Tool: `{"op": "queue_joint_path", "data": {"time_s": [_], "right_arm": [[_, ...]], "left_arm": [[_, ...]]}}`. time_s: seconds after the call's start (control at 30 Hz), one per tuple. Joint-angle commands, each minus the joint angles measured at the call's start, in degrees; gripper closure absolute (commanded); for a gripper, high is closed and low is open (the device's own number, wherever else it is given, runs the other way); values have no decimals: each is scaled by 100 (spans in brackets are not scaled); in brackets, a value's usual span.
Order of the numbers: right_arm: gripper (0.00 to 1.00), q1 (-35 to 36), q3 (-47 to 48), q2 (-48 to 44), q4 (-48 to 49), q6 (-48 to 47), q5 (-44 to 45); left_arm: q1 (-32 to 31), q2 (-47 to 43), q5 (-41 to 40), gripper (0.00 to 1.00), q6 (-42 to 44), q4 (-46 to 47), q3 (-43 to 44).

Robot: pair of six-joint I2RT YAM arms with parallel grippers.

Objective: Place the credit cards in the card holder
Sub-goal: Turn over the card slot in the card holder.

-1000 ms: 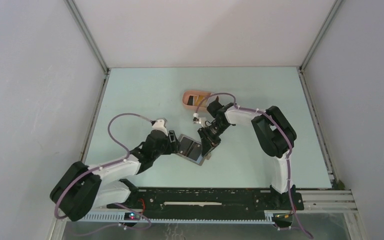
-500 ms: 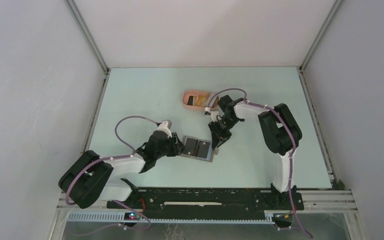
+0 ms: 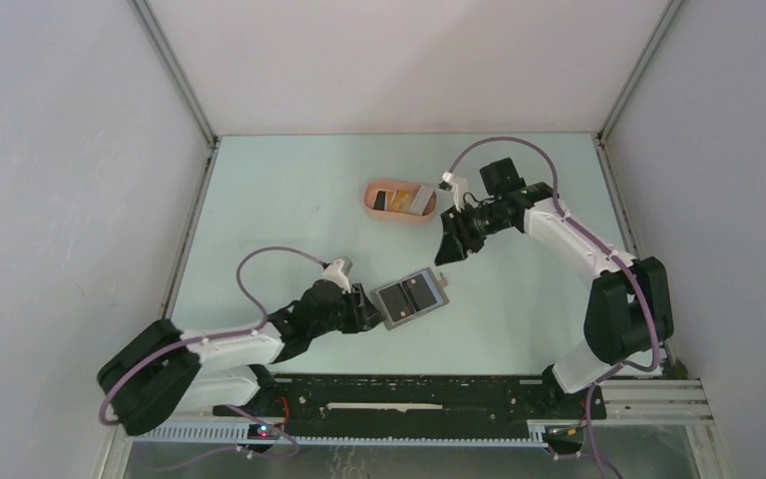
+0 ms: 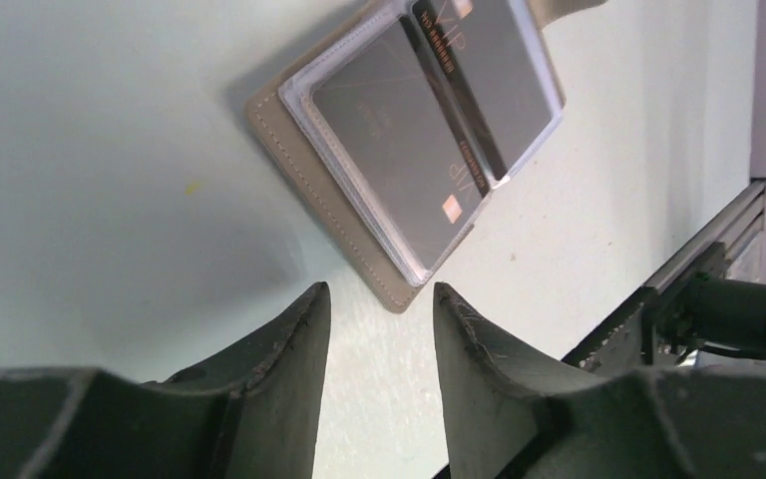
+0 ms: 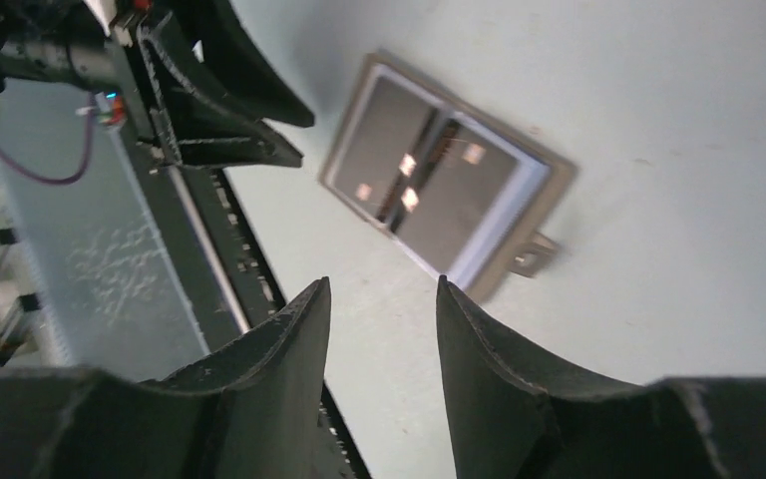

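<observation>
The grey card holder (image 3: 411,296) lies open on the table and shows two dark cards (image 4: 399,150) in clear sleeves. It also shows in the left wrist view (image 4: 334,215) and the right wrist view (image 5: 549,195). My left gripper (image 3: 367,311) is open and empty, and its fingertips (image 4: 317,299) flank the holder's near corner. My right gripper (image 3: 446,249) is open and empty, raised above and to the right of the holder. More credit cards (image 3: 399,201), black, orange and pale grey, lie in the salmon-pink tray (image 3: 371,198).
The pink tray stands at the back centre, just left of my right wrist. A black rail (image 3: 409,394) runs along the table's near edge, close below the holder. Grey walls close in the left, right and back.
My right gripper has left the holder, rising back and to the right. The holder has slid right and turned. My left gripper has followed it to the right and now stands open at its corner.
</observation>
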Motion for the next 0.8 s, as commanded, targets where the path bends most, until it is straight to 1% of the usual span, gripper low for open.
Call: {"op": "queue_joint_path", "data": {"time_s": [0.0, 0.1, 0.17, 0.3, 0.43, 0.6, 0.77], "right_arm": [[48, 207, -220, 339, 12, -42, -875], [49, 366, -158, 739, 137, 103, -821], [50, 465, -60, 961, 214, 276, -620], [51, 493, 132, 1391, 293, 524, -386], [53, 502, 236, 1748, 312, 664, -150], [54, 500, 307, 1985, 291, 768, 97], [53, 476, 312, 2026, 291, 775, 329]], "left_arm": [[-12, -1309, -723, 51, 140, -842, -66], [1, -1798, -812, 49, 354, -1095, 211], [34, -1741, -684, 48, 394, -1021, 436], [85, -948, -166, 51, 300, -398, 818], [89, -1, 120, 56, 204, 198, 1097], [107, 894, 448, 59, 198, 547, 1508], [107, 1527, 620, 60, 184, 639, 1745]]}}
